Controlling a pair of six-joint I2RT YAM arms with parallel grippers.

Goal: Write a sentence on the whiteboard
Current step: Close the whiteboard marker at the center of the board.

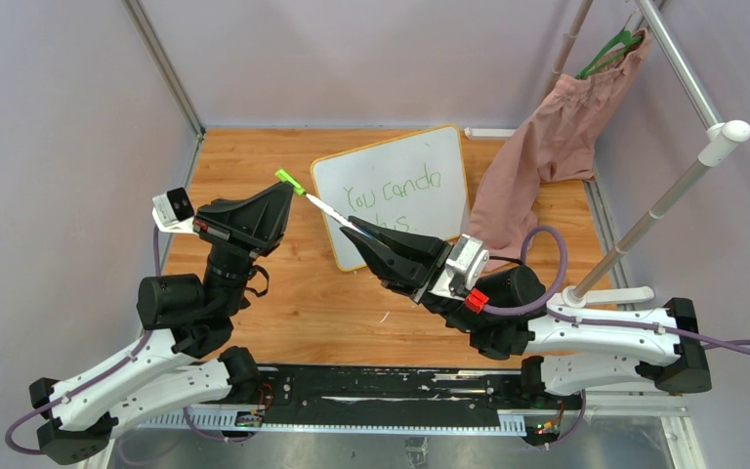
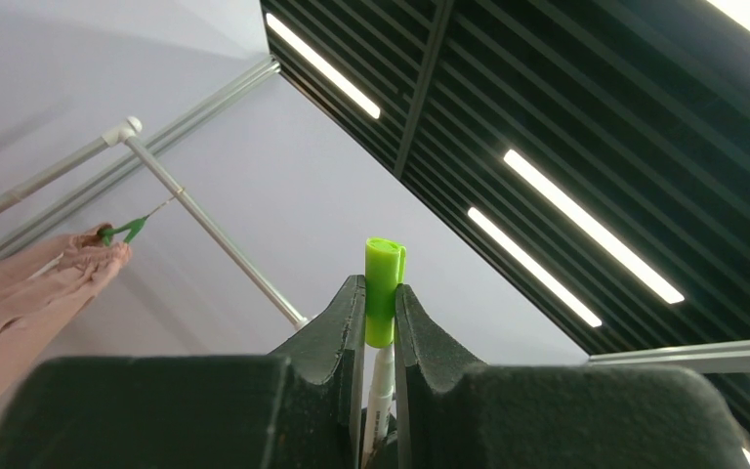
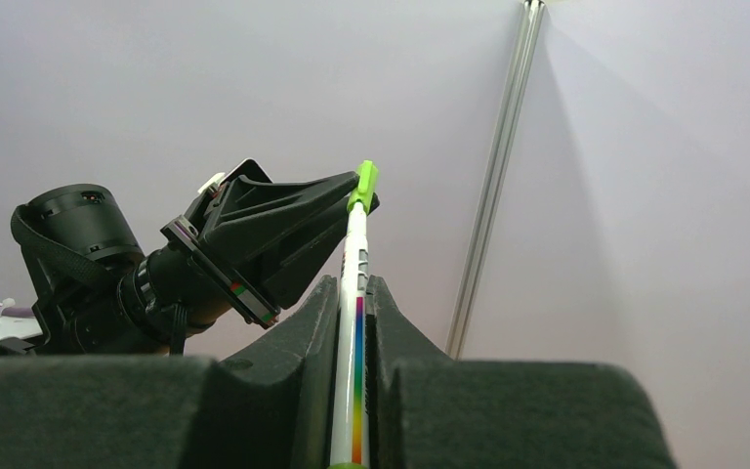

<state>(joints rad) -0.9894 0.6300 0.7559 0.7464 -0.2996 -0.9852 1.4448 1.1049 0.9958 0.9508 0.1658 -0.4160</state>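
The whiteboard (image 1: 391, 156) lies tilted on the wooden table, yellow-rimmed. The sentence (image 1: 391, 192), in green, reads "You can do" above a line partly hidden by my right gripper. A white marker (image 1: 330, 213) spans between both grippers, above the board's left edge. My left gripper (image 1: 288, 191) is shut on its bright green cap (image 1: 290, 182); in the left wrist view the cap (image 2: 385, 264) sits pinched between the left gripper's (image 2: 381, 288) tips. My right gripper (image 1: 359, 232) is shut on the barrel. The right wrist view shows the rainbow-striped marker (image 3: 356, 332) clamped in the right gripper (image 3: 352, 283), the cap (image 3: 363, 181) at its far end.
A pink garment (image 1: 547, 147) hangs from a green hanger (image 1: 605, 54) on a white rack (image 1: 679, 176) at the right, draping onto the table by the board. The rack's foot (image 1: 610, 293) rests near my right arm. Grey walls enclose the wooden table (image 1: 254, 161).
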